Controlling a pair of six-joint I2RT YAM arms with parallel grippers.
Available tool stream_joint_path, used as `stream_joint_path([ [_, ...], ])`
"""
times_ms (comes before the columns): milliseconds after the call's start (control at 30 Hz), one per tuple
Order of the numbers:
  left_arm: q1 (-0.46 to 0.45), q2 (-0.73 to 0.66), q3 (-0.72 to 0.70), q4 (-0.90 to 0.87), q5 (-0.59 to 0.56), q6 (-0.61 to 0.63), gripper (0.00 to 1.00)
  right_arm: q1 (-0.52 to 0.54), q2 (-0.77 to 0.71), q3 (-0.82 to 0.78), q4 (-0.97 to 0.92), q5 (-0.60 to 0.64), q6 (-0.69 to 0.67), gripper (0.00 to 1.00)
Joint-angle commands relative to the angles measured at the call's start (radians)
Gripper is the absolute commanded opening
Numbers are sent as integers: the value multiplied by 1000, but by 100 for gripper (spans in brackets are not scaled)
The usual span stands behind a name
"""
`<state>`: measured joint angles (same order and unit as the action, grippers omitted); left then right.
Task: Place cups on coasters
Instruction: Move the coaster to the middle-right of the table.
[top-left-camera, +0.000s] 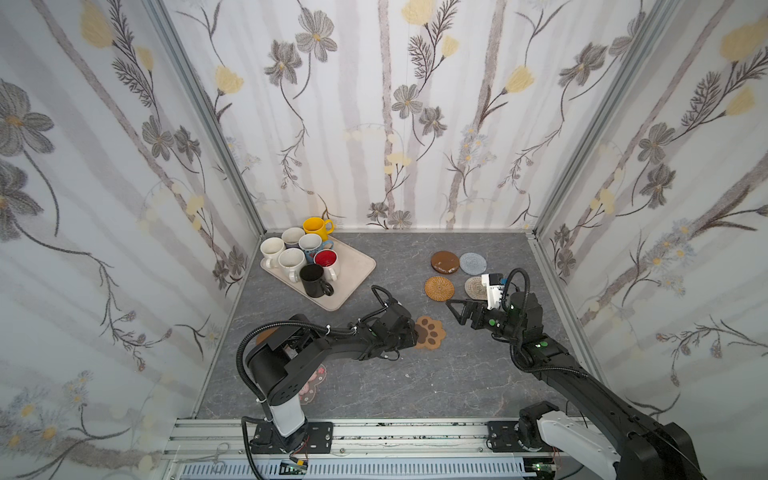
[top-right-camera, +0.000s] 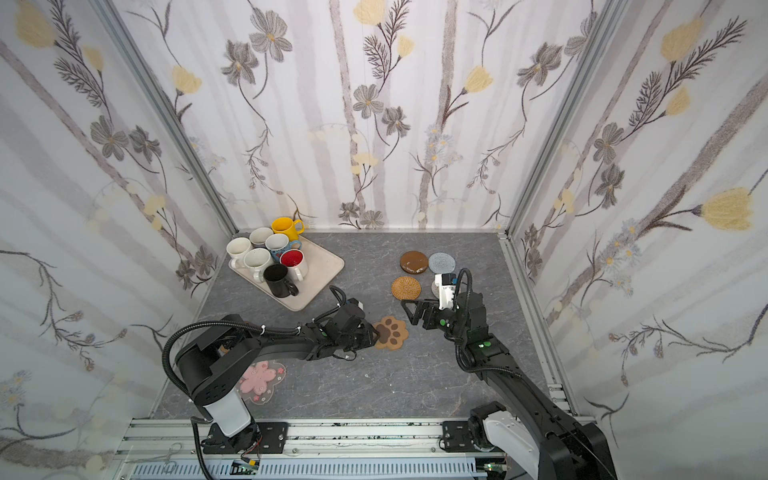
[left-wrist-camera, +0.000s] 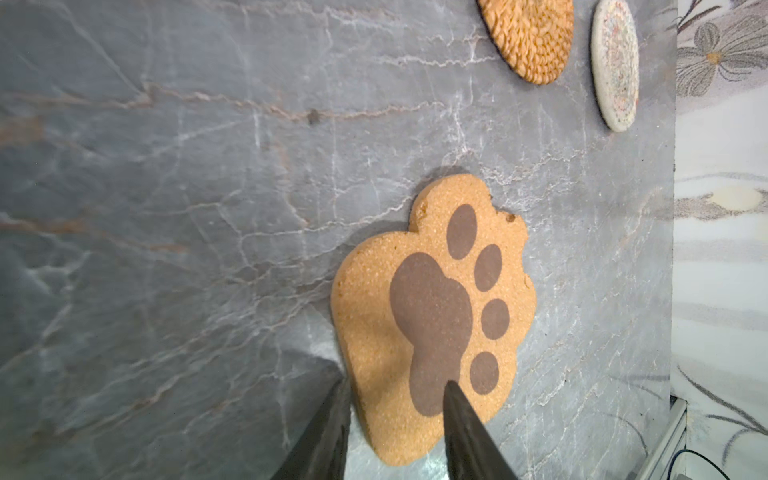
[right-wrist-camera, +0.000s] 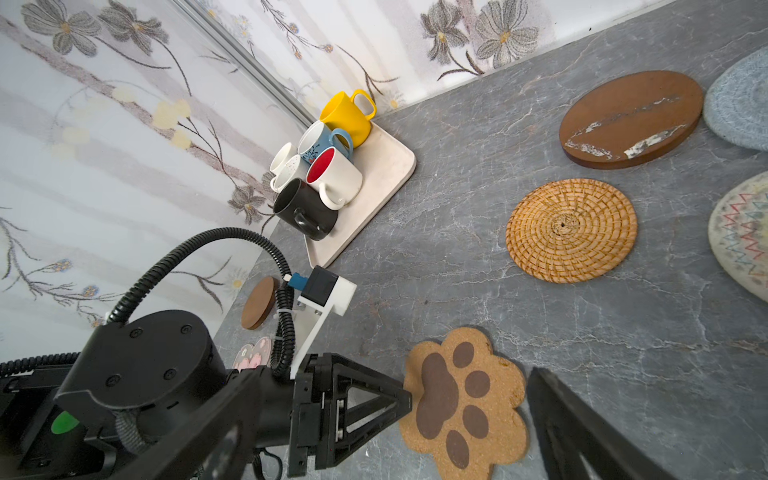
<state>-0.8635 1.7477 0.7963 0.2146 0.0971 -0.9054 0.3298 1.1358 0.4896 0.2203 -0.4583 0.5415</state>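
Several cups stand packed together on the beige tray (top-left-camera: 355, 266) at the back left, among them a yellow (top-left-camera: 316, 227), a black (top-left-camera: 313, 280) and a red-lined white one (top-left-camera: 326, 259). None is on a coaster. The brown paw coaster (top-left-camera: 433, 332) lies mid-table. My left gripper (left-wrist-camera: 397, 384) sits low at its near edge with jaws apart, one fingertip (left-wrist-camera: 451, 390) over the paw print and the other beside the rim on the table. My right gripper (top-left-camera: 456, 311) hovers open just right of the paw, holding nothing.
A brown disc (top-left-camera: 445, 262), grey round (top-left-camera: 472, 263), golden woven round (top-left-camera: 439, 287) and beige round (top-left-camera: 473, 286) lie at the back right. A second brown disc (right-wrist-camera: 259, 302) and the pink-flower mat (top-right-camera: 259, 376) lie under my left arm. Walls enclose three sides.
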Motion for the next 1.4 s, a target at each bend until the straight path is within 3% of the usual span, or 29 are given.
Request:
stream_joint_path([
  [0, -29, 145, 177, 14, 14, -5, 40, -30, -58, -20, -26, -28, -6, 100],
  [300, -73, 367, 461, 14, 49, -18, 39, -96, -101, -29, -53, -33, 15, 100],
  [567, -75, 403, 555, 5, 42, -1, 41, -128, -97, -32, -63, -10, 18, 100],
  [733, -69, 312, 505, -2, 4, 41, 48, -146, -72, -36, -81, 36, 14, 100],
  [1100, 2, 8, 222, 2, -11, 133, 67, -164, -70, -4, -162, 106, 31, 100],
  [1267, 69, -203, 57, -2, -22, 170, 96, -18, -88, 25, -202, 284, 45, 100],
  [1367, 107, -324, -33, -15, -21, 173, 100, 81, -47, 61, -191, 343, 92, 100],
])
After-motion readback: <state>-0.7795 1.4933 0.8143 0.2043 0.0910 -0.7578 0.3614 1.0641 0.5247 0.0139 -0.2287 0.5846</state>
